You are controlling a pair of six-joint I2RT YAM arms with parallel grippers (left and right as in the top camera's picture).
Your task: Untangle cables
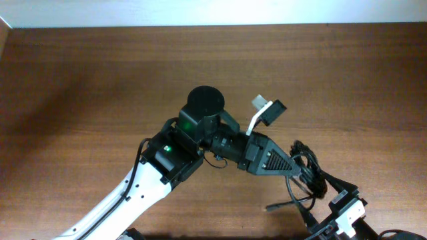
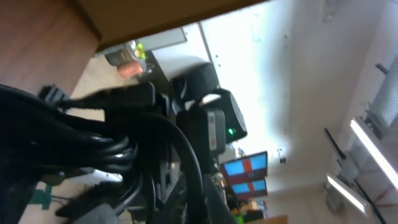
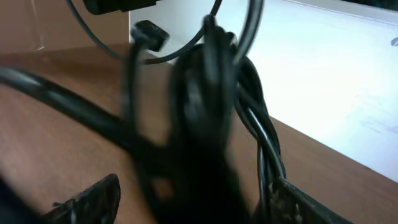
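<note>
Above the near-right part of the table [image 1: 100,80]: the cables [image 1: 308,170] hang in one dark knotted clump. One loose strand trails left and nearer, ending in a small plug [image 1: 270,208] that hangs above the wood.

Left gripper [image 1: 293,171] reaches in from the left, its tip at the clump's left side. Jaws are pressed together, apparently on a strand of the bundle. The pinch point itself is hidden, and the left wrist view shows thick black loops crowding its left side and the room beyond.

Right gripper [image 3: 196,199] comes in from the near-right corner, jaws spread. One finger [image 3: 93,199] shows on each side of the bundle, which hangs between them and is blurred. Cannot tell whether the pads touch it yet.

Risks, as judged from here:
- The right jaws straddle the whole clump rather than one strand. Closing there would clamp several loops together, and pulling apart would then tighten the knot, not free it.
- With both grips so near each other, there is little slack between them. A hard pull could slip a cord out of the left pinch.
- The trailing plug could catch in a loop as the bundle lifts or shifts.
- The clump is near the table's edge, so a dropped strand could slide off.
</note>
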